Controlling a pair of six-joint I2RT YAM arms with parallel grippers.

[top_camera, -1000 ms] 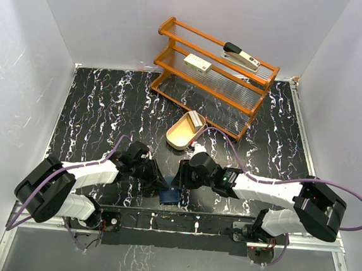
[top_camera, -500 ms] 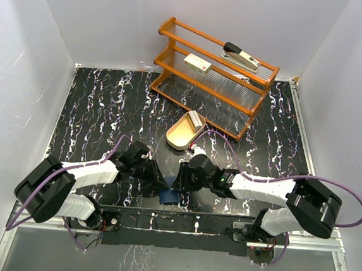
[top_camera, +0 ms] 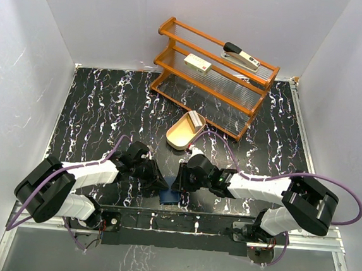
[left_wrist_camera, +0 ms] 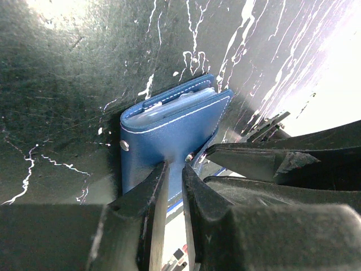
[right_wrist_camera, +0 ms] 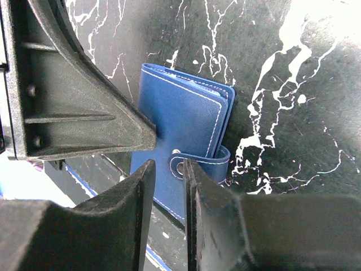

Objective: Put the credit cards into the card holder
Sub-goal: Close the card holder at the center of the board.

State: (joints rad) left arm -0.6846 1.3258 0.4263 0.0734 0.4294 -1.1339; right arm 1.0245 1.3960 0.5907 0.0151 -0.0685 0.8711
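The card holder (top_camera: 169, 196) is a folded navy wallet at the table's near edge, between both arms. My left gripper (left_wrist_camera: 175, 166) is slightly open at the card holder (left_wrist_camera: 169, 130); a pale sliver shows between its covers. My right gripper (right_wrist_camera: 169, 165) stands open by a narrow gap right at the card holder (right_wrist_camera: 186, 118). The snap tab (right_wrist_camera: 208, 162) curls round from the right, with its stud end at my right fingertips. In the top view the left gripper (top_camera: 157, 185) and right gripper (top_camera: 178, 183) meet over the holder. Whitish credit cards (top_camera: 196, 119) stand in the tan tray (top_camera: 180, 135).
An orange wooden rack (top_camera: 234, 102) stands at the back with a stapler (top_camera: 241, 54) on top and a cream box on its middle shelf. White walls close in the black marbled table on three sides.
My right gripper has crept a little left toward the card holder and its jaws have narrowed. The left arm and the holder have stayed put.
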